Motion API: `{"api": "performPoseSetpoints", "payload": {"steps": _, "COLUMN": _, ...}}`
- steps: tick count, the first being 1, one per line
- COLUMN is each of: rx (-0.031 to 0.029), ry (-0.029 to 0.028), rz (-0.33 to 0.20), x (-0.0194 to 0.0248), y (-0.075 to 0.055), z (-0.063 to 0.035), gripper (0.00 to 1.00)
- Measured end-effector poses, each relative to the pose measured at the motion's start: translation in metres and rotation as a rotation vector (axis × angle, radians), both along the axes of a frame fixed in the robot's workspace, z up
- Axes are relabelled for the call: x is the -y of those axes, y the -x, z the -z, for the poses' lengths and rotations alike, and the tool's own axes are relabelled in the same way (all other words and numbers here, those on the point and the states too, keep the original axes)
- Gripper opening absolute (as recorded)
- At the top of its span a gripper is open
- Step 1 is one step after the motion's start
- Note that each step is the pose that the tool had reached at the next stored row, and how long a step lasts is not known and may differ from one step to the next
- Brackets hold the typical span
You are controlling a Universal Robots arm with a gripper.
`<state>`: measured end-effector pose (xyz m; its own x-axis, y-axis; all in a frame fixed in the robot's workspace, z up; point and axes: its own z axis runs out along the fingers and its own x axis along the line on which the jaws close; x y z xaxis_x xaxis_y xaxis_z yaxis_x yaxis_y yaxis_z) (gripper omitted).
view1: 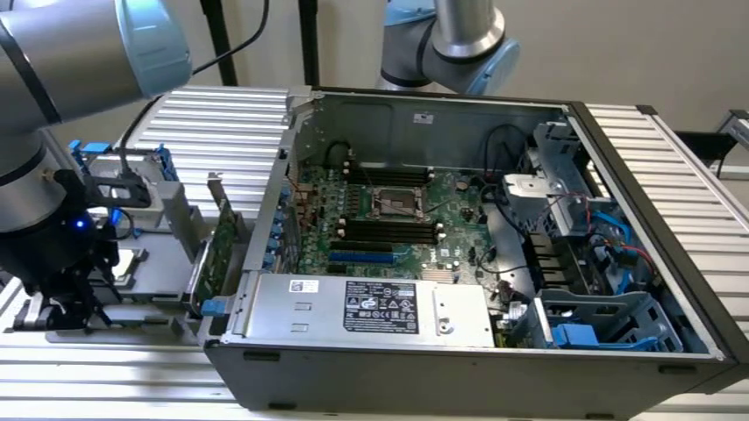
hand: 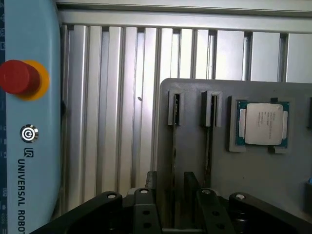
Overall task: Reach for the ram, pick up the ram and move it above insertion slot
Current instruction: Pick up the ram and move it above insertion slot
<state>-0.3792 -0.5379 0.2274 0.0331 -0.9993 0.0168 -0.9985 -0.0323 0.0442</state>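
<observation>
ram (hand: 173,146): thin stick standing on its long edge in a groove of the gray holder plate (hand: 273,195). It is edge-on, so the chips can't be read.
why upright: the groove and end clip (hand: 174,109) hold it vertical, so both flat faces are free for a side grip and it can lift straight out.
ram location: on the holder plate on the ribbed worktop (hand: 122,122), at the exterior view's left of the computer case (view1: 468,373) and well apart from the memory slots (view1: 387,232).
pincer (hand: 171,189): open, with fingers (hand: 190,190) either side of the ram, straddling it. Can't tell if the pads touch it.
second stick (hand: 210,141): in the parallel groove just beside the ram, outside the fingers.
processor chip (hand: 263,124): lies flat in its own recess on the same plate, clear of the grip.
expansion card (view1: 220,246): wider green board standing between the plate and the case. Not the target.
teach pendant (hand: 29,146): on the worktop beside the plate, red stop button (hand: 18,77) facing up.
arm (view1: 47,105): big joint high at the exterior view's left, wrist pointing straight down, tool low over the plate.
stage (judgement): reach still finishing, jaws not yet clamped, ram seated in its groove and not yet lifted.
</observation>
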Motion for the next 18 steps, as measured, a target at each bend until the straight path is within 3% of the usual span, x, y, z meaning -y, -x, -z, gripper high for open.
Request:
{"api": "performPoseSetpoints", "payload": {"steps": 7, "rx": -0.0001, "ry": -0.0026, "rz": -0.008, "x": 0.0004, "y": 0.0, "z": 0.0127, "gripper": 0.36}}
{"api": "performPoseSetpoints", "payload": {"steps": 10, "rx": 0.0001, "ry": -0.0083, "rz": -0.009, "x": 0.0004, "y": 0.0, "z": 0.0176, "gripper": 0.36}}
{"api": "performPoseSetpoints", "payload": {"steps": 18, "rx": -0.0014, "ry": -0.0122, "rz": -0.009, "x": -0.0017, "y": 0.0, "z": 0.0224, "gripper": 0.36}}
